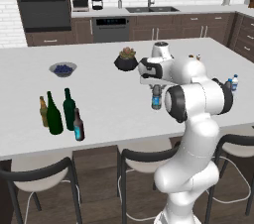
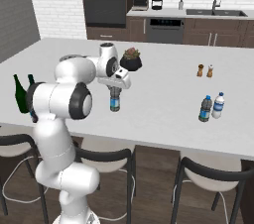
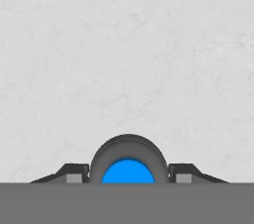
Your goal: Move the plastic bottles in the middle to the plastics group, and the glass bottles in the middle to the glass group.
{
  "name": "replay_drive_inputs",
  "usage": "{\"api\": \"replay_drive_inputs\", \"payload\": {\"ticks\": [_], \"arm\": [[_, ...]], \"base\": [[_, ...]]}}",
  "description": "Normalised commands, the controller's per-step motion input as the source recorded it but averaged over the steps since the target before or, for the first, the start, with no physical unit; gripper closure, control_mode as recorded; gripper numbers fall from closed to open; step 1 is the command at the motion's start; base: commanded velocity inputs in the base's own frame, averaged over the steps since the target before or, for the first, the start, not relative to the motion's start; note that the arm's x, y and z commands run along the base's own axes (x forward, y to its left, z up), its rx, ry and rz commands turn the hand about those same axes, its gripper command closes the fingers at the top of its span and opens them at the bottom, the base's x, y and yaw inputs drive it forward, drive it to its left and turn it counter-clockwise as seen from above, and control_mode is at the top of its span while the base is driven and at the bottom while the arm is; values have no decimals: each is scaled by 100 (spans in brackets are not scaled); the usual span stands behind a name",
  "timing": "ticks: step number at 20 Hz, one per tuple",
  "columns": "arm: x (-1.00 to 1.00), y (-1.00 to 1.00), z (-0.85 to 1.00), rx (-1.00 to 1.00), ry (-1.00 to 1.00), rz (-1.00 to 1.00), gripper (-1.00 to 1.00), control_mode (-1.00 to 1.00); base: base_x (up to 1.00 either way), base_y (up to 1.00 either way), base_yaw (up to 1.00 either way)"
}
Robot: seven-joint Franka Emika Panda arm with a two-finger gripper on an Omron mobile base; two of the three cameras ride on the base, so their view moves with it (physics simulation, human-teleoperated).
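- Step in hand: the gripper (image 2: 115, 90) comes straight down over the small plastic water bottle (image 2: 115, 103) and pinches it near the top. In the hand view, a finger (image 3: 74, 172) sits tight on each side of its blue cap.
- The bottle stands up straight in the middle of the white counter (image 2: 163, 94).
- Next, I think, it needs a lift and a carry to the two plastic bottles (image 2: 211, 107) far off to the robot's right.
- The bottle looks round, smooth and see-through, so it could slip.
- The dark glass bottles (image 1: 62, 114) stand together on the left, tall and shiny.
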Motion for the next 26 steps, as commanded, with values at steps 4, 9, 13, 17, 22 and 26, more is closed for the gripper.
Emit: {"api": "replay_drive_inputs", "payload": {"ticks": [4, 9, 13, 17, 22, 26], "arm": [[-48, -75, 26, 0, 0, 0, 100, -100], [-26, -84, 7, -3, 8, 0, 100, -100], [-2, -85, 3, -10, 23, -5, 100, -100], [3, -88, 3, -11, 25, -9, 100, -100], [-1, -94, 6, -2, 8, -2, 100, -100], [-14, -98, 1, 0, -13, 0, 100, -100]], "base": [[0, 0, 0], [0, 0, 0], [0, 0, 0], [0, 0, 0], [0, 0, 0], [0, 0, 0]]}}
